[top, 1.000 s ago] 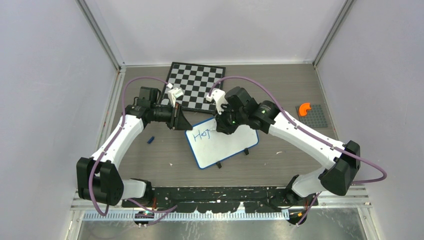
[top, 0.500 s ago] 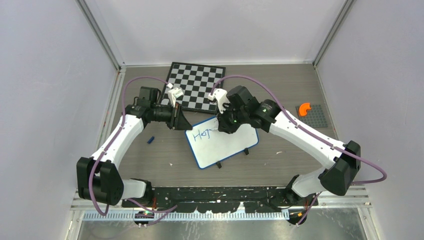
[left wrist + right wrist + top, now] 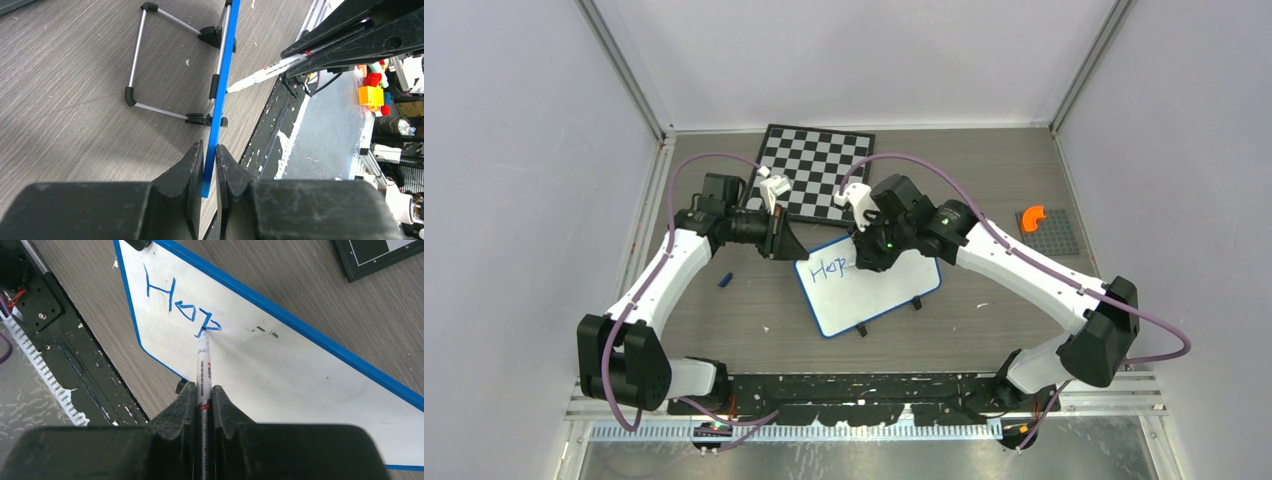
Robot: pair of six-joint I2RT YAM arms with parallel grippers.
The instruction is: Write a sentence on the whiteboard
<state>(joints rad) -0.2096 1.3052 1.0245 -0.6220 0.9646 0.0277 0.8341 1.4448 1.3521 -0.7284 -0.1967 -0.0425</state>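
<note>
The whiteboard (image 3: 874, 285), white with a blue rim, stands propped up on its metal legs in front of the chessboard. Blue letters "Hop" (image 3: 182, 305) stand at its top left; the rest of the sentence does not show. My left gripper (image 3: 210, 152) is shut on the board's blue rim (image 3: 220, 95) at its left corner (image 3: 792, 250). My right gripper (image 3: 202, 390) is shut on a white marker (image 3: 204, 367), whose tip touches the board at the "p". The marker also shows in the left wrist view (image 3: 270, 70).
A black-and-white chessboard (image 3: 816, 170) lies just behind the whiteboard. A blue marker cap (image 3: 724, 280) lies left of the board. A grey plate with an orange piece (image 3: 1031, 218) sits at the right. The board's metal stand legs (image 3: 150, 60) show underneath.
The right gripper has shifted slightly left with the marker, and the third letter has become a "p". The left gripper has kept its hold on the rim.
</note>
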